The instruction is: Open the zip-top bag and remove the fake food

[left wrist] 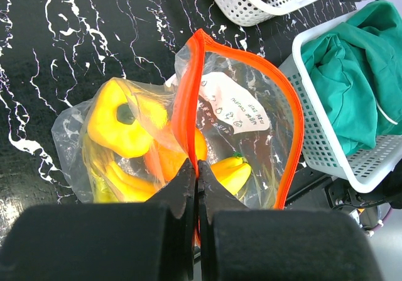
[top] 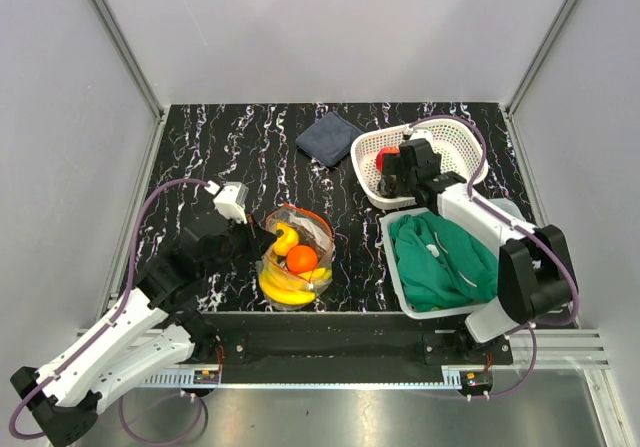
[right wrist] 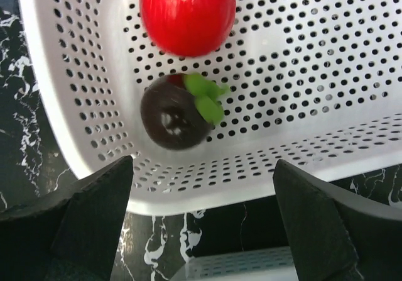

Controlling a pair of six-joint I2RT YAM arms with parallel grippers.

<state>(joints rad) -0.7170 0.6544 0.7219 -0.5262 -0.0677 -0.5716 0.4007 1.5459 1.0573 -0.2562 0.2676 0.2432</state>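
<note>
The zip-top bag [top: 312, 229] stands on the black marbled table with its red-orange zip strip parted into a wide loop. My left gripper [left wrist: 198, 165] is shut on the left side of that strip. Inside the bag [left wrist: 242, 108] are a yellow pepper-like piece [left wrist: 116, 127], an orange [top: 302, 258] and yellow bananas [left wrist: 233, 173]. My right gripper [right wrist: 202, 161] hangs open over the near wall of the white oval basket [right wrist: 314, 73], holding nothing. A red apple [right wrist: 187, 7] and a dark round fruit [right wrist: 171, 119] with green leaves lie in that basket.
A white rectangular bin [top: 392, 257] holding a green cloth [top: 440, 262] sits just right of the bag, below the oval basket [top: 455, 137]. A dark blue folded cloth [top: 329, 137] lies at the back centre. Grey walls enclose the table on three sides.
</note>
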